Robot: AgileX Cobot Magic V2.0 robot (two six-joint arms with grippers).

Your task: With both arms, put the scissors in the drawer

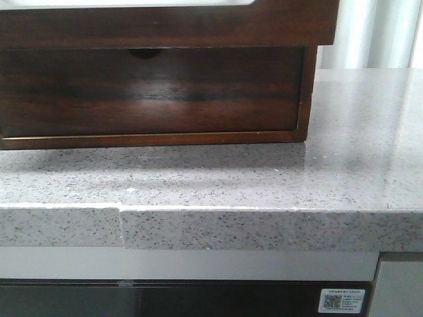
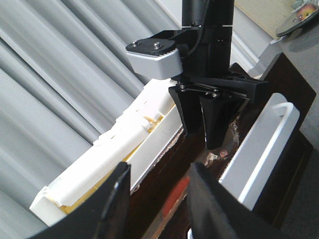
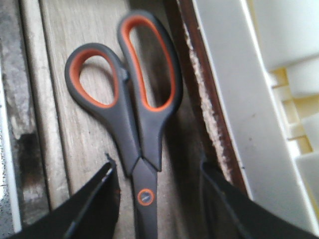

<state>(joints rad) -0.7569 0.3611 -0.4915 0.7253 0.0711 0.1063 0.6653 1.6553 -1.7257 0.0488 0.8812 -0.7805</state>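
Note:
The scissors [image 3: 134,99], grey with orange-lined loops, lie flat on the pale wood floor [image 3: 60,74] of the drawer. My right gripper [image 3: 158,169] is open, one finger on each side of the scissors' pivot and not touching it. The blade tips are out of view. In the left wrist view the right gripper [image 2: 202,139] points down into the drawer beside its white strip [image 2: 259,144]. My left gripper [image 2: 159,204] is open over a dark wood edge. In the front view the drawer's dark front [image 1: 165,26] shows at the top, and no gripper is in view.
The wooden cabinet stands on a speckled grey counter [image 1: 264,185] whose front edge is near the camera. Below the task drawer is a drawer with a finger notch [image 1: 152,92]. A white plastic organiser [image 3: 259,99] lies beside the drawer, also in the left wrist view [image 2: 109,149].

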